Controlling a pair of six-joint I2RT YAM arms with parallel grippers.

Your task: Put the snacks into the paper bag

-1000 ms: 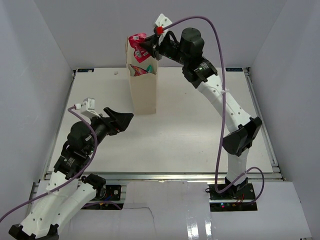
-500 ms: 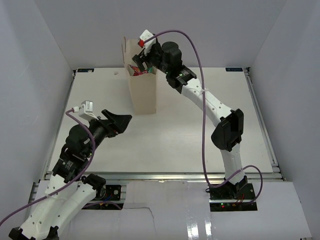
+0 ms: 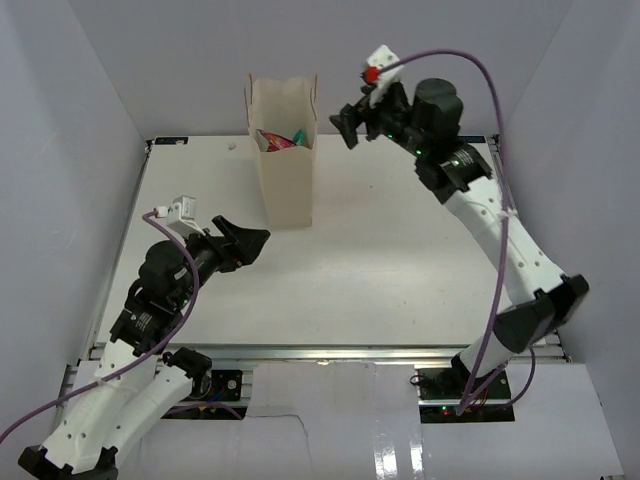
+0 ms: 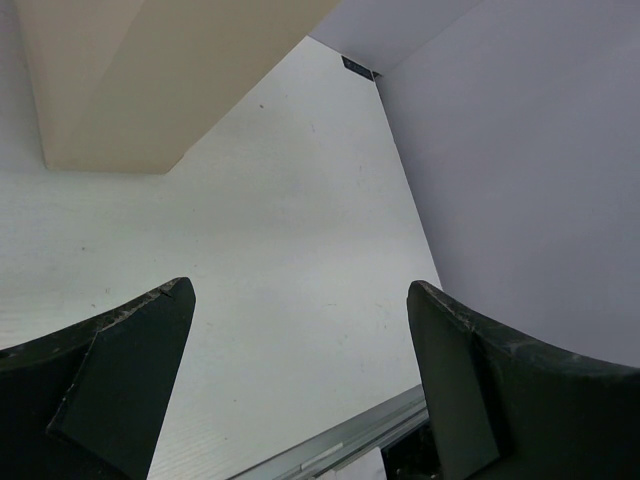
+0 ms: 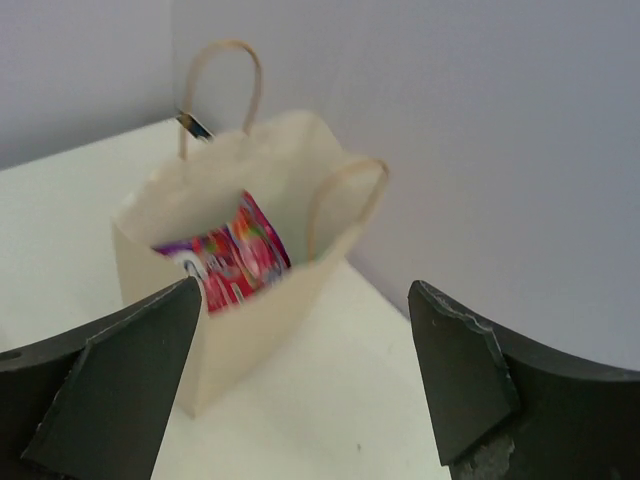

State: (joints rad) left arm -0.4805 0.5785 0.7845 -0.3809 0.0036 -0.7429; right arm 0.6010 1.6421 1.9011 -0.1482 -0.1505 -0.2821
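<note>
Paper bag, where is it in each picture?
Top view: the bag stands upright in the upper middle, a bit left of centre.
Left wrist view: only the lower part of the bag shows, in the top left corner.
Right wrist view: the bag is left of centre, seen from above its open top, with a pink packet inside.
Shared landmark: the white table under the bag.

We see only bag (image 4: 150, 80) lower corner in left wrist view; rest cut by top edge. In top view, bag walls hide most contents: we make out pink packet (image 3: 272, 140) edge and teal scrap (image 3: 299, 135), nothing deeper. Right wrist view blurred; we can't read packet print. Speck (image 3: 231, 146) at table (image 3: 400, 250) far edge too small to name. Left arm (image 3: 110, 400) base cut by bottom edge.
</note>
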